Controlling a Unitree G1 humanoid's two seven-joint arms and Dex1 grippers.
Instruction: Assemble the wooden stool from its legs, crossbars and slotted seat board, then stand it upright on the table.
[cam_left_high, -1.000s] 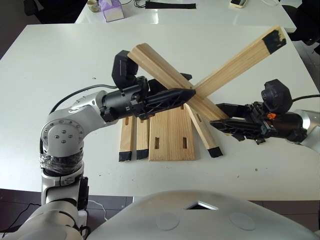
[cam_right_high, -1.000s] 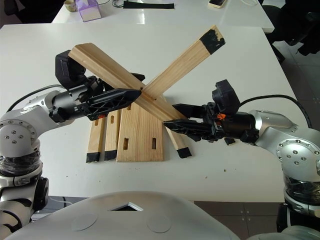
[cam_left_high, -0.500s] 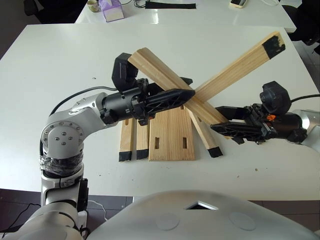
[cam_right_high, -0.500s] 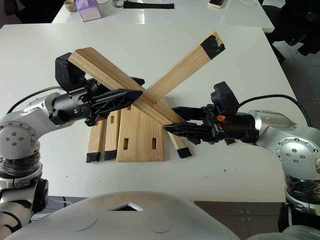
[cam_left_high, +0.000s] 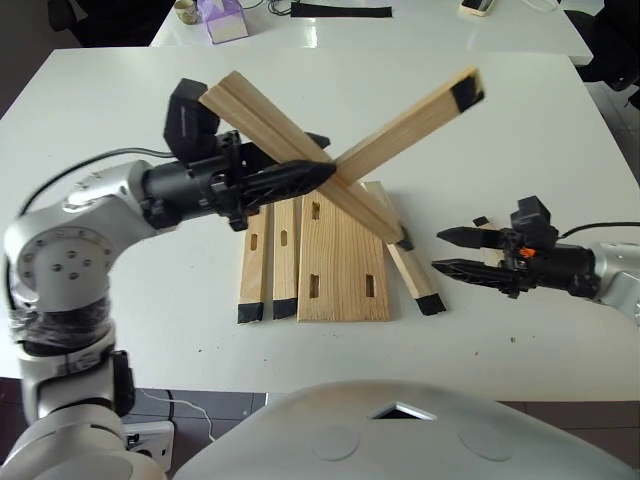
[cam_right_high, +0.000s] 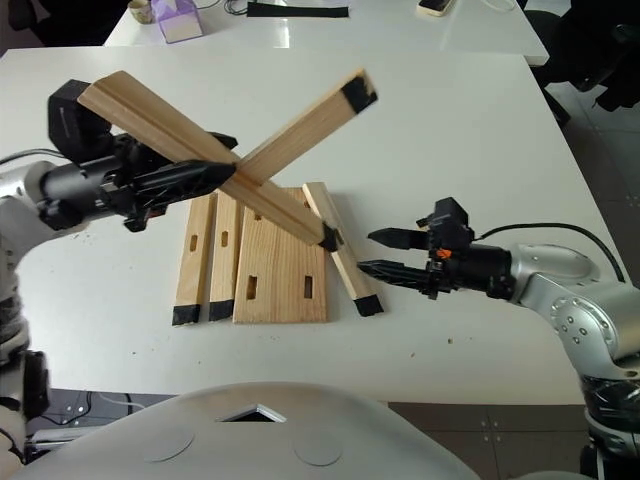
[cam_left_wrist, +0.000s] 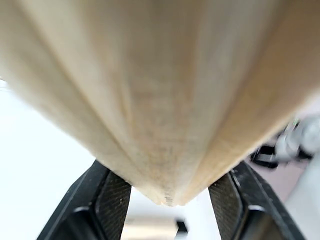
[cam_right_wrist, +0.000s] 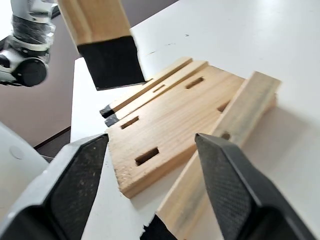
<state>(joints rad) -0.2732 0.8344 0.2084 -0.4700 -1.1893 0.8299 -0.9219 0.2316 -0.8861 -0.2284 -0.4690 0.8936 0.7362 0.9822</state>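
Observation:
Two long wooden legs with black ends, joined in a cross (cam_left_high: 335, 175), hang tilted above the table. My left gripper (cam_left_high: 318, 172) is shut on the cross at its joint; in the left wrist view the wood (cam_left_wrist: 160, 100) sits between the fingers (cam_left_wrist: 112, 200). The slotted seat board (cam_left_high: 340, 270) lies flat below, with two narrow crossbars (cam_left_high: 268, 265) at its left and a loose leg (cam_left_high: 408, 262) at its right. My right gripper (cam_left_high: 438, 250) stands open above the table, right of that leg and apart from it. Its wrist view shows the board (cam_right_wrist: 175, 125) and the leg (cam_right_wrist: 230, 130).
A short wooden piece with a black end (cam_left_high: 480, 220) lies on the white table (cam_left_high: 120, 140) near the right gripper. A second table behind holds a tissue box (cam_left_high: 225, 18), a cup (cam_left_high: 185, 10) and a black strip (cam_left_high: 340, 12). The table's left edge is bare.
My left arm has carried the crossed legs to the left. My right gripper has drawn back to the right, away from the cross's lower end, and stands open.

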